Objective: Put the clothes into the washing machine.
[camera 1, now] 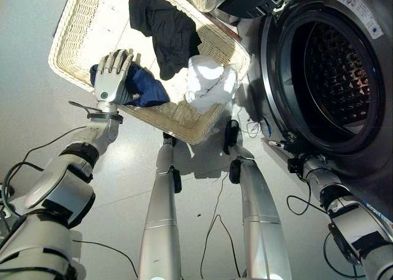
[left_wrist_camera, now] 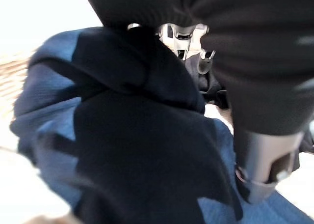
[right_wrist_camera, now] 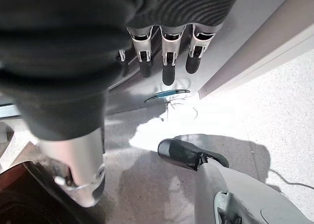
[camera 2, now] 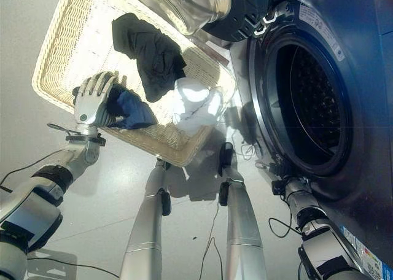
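Observation:
A wicker basket [camera 1: 64, 43] lies on the floor to the left of the washing machine [camera 1: 368, 22], whose round drum opening [camera 1: 334, 71] stands uncovered. In the basket are a black garment [camera 1: 166, 31], a white garment [camera 1: 209, 80] draped over the rim nearest the machine, and a navy garment [camera 1: 147, 89]. My left hand [camera 1: 112, 77] rests on the navy garment [left_wrist_camera: 122, 150], fingers fairly straight and pressed into the cloth. My right hand [camera 1: 293, 152] hangs low by the bottom rim of the opening, its fingers [right_wrist_camera: 168, 57] straight and holding nothing.
The machine's open door [camera 2: 184, 3] hangs over the basket's far corner. Grey floor [camera 1: 37, 108] lies bare to the left of the basket and in front of it. The drum's perforated inside looks dark.

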You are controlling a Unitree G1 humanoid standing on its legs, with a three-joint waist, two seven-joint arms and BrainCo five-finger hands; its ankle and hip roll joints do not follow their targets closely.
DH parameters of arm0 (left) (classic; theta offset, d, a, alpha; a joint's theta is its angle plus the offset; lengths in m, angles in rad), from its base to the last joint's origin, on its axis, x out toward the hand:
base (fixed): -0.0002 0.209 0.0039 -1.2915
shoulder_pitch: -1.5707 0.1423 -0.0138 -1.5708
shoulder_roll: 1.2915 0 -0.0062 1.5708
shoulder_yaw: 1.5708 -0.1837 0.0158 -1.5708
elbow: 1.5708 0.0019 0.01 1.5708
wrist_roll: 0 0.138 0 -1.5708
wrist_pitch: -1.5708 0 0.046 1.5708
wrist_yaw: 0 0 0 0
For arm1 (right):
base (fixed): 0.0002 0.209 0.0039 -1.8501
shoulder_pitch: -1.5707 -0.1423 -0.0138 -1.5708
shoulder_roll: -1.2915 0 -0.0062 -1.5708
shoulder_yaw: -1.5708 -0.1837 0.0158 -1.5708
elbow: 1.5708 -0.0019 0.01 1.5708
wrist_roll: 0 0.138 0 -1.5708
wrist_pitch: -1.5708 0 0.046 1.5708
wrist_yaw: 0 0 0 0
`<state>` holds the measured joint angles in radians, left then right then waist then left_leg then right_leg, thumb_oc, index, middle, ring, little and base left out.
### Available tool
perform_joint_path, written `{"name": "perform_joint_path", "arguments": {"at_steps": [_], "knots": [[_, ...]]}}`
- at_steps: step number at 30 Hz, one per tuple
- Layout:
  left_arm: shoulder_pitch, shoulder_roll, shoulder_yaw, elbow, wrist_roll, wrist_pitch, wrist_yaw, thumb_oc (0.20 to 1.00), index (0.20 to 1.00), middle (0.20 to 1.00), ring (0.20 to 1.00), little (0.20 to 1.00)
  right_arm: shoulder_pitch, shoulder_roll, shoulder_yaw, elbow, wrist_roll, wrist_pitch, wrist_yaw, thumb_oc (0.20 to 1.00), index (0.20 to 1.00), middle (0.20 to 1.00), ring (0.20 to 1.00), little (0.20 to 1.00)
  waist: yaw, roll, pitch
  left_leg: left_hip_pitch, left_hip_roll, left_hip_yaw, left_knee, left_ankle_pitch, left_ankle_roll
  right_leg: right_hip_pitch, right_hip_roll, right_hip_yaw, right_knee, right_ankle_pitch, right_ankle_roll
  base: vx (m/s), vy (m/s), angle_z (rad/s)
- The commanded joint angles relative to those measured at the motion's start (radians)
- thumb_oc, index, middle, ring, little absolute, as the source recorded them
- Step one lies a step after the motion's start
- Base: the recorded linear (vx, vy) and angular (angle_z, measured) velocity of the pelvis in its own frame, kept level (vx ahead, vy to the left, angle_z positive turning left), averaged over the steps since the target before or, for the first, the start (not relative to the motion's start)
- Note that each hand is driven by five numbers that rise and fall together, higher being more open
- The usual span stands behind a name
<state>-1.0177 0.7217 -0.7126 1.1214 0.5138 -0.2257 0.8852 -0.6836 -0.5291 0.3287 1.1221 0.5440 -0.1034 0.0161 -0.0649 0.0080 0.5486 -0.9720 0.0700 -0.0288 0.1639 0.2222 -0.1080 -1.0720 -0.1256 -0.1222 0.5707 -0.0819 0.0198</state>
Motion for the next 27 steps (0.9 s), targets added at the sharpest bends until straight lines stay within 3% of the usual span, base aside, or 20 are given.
{"name": "perform_joint_path", "arguments": {"at_steps": [1,7,14,15,16,17,18,19,27], "knots": [[0.014,-0.024,0.071,0.029,-0.051,0.008,-0.019,1.000,1.000,1.000,1.000,1.000,0.039,-0.039,0.023,0.013,0.029,-0.023,-0.007,1.000,1.000,1.000,1.000,1.000,0.030,-0.035,-0.029,-0.015,-0.030,0.037,0.158,-0.156,-0.013,0.065,0.041,0.001,-0.233,0.168,0.114,0.00,0.000,0.00],[0.035,-0.045,0.084,0.070,-0.088,0.015,-0.088,1.000,1.000,1.000,1.000,1.000,0.025,-0.042,0.032,0.026,0.034,-0.019,-0.002,1.000,1.000,1.000,1.000,1.000,0.030,-0.036,-0.029,-0.010,-0.029,0.041,0.148,-0.149,-0.014,0.069,0.041,-0.003,-0.239,0.169,0.115,0.00,0.000,0.00],[0.047,-0.071,0.063,0.101,-0.155,0.056,-0.266,1.000,1.000,1.000,1.000,1.000,0.004,-0.051,0.042,0.031,0.034,-0.006,-0.001,1.000,1.000,1.000,1.000,1.000,0.026,-0.029,-0.029,-0.004,-0.035,0.048,0.144,-0.144,-0.010,0.071,0.042,0.002,-0.242,0.172,0.115,0.00,0.009,0.00],[0.047,-0.072,0.061,0.104,-0.156,0.058,-0.276,0.718,0.718,0.718,0.718,0.718,0.002,-0.051,0.041,0.031,0.032,-0.006,0.001,1.000,1.000,1.000,1.000,1.000,0.025,-0.028,-0.029,-0.004,-0.035,0.049,0.146,-0.143,-0.009,0.070,0.042,0.003,-0.240,0.174,0.116,0.00,0.000,0.00],[0.046,-0.079,0.057,0.108,-0.165,0.069,-0.296,0.523,0.523,0.523,0.523,0.523,-0.003,-0.051,0.041,0.033,0.029,-0.006,0.003,1.000,1.000,1.000,1.000,1.000,0.023,-0.028,-0.029,-0.004,-0.035,0.051,0.146,-0.142,-0.008,0.069,0.042,0.003,-0.239,0.174,0.116,0.00,0.000,0.00],[0.044,-0.085,0.054,0.113,-0.169,0.075,-0.309,0.457,0.457,0.457,0.457,0.457,-0.009,-0.049,0.043,0.035,0.027,-0.003,0.002,1.000,1.000,1.000,1.000,1.000,0.023,-0.027,-0.029,-0.002,-0.035,0.053,0.146,-0.142,-0.008,0.070,0.042,0.003,-0.240,0.174,0.116,0.00,0.000,0.00],[0.042,-0.087,0.052,0.119,-0.169,0.074,-0.326,0.260,0.260,0.260,0.260,0.260,-0.015,-0.050,0.046,0.038,0.026,-0.001,0.002,1.000,1.000,1.000,1.000,1.000,0.023,-0.026,-0.029,-0.002,-0.034,0.054,0.145,-0.140,-0.008,0.071,0.041,0.003,-0.241,0.173,0.116,0.00,0.000,0.00],[0.039,-0.087,0.048,0.120,-0.172,0.079,-0.342,0.200,0.200,0.200,0.200,0.200,-0.018,-0.051,0.048,0.038,0.027,0.000,0.003,1.000,1.000,1.000,1.000,1.000,0.022,-0.026,-0.029,-0.002,-0.034,0.055,0.145,-0.140,-0.008,0.070,0.041,0.004,-0.240,0.173,0.116,0.00,0.000,0.00],[0.017,-0.093,0.025,0.120,-0.189,0.090,-0.434,0.200,0.200,0.200,0.200,0.200,-0.040,-0.053,0.055,0.037,0.022,0.006,0.000,1.000,1.000,1.000,1.000,1.000,0.018,-0.026,-0.029,-0.003,-0.031,0.057,0.141,-0.133,-0.007,0.067,0.044,0.007,-0.240,0.177,0.117,0.00,0.000,0.00]]}}
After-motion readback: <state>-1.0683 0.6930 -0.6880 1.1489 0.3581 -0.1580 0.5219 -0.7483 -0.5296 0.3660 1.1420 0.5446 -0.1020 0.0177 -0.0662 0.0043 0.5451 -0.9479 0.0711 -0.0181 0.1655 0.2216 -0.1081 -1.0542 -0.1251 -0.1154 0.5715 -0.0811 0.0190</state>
